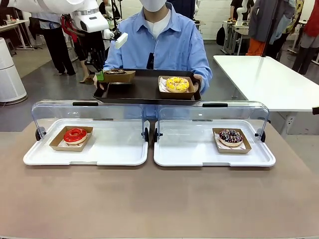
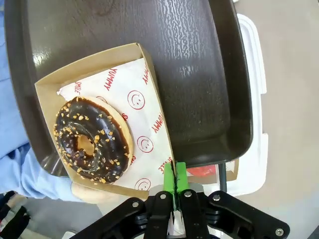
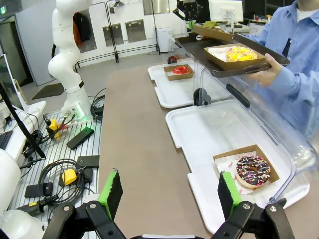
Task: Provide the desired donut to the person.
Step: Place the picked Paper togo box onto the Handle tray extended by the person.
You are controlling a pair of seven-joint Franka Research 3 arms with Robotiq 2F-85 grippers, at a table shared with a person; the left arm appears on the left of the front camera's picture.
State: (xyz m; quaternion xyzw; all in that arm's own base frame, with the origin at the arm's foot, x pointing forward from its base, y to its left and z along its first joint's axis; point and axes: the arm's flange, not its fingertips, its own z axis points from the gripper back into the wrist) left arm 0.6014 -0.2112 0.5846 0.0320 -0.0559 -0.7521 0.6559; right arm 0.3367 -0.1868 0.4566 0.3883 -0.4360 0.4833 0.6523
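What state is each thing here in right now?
Left tool: shut on chocolate donut's box, just above the tray.
Right tool: open, empty.
Brown tray: held up by the person.
Yellow donut: on the tray.
Display covers: open.
Red donut, sprinkled donut: untouched.

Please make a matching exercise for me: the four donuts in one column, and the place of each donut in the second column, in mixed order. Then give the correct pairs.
Column one:
1. chocolate donut with nuts
2. yellow donut
3. red donut
4. dark donut with sprinkles

Column two:
a. white tray on the robot's right
b. white tray on the robot's left
c. just above the dark tray the person holds, box pinched by the left hand
d. dark tray, box not held by any hand

Pairs: 1-c, 2-d, 3-b, 4-a
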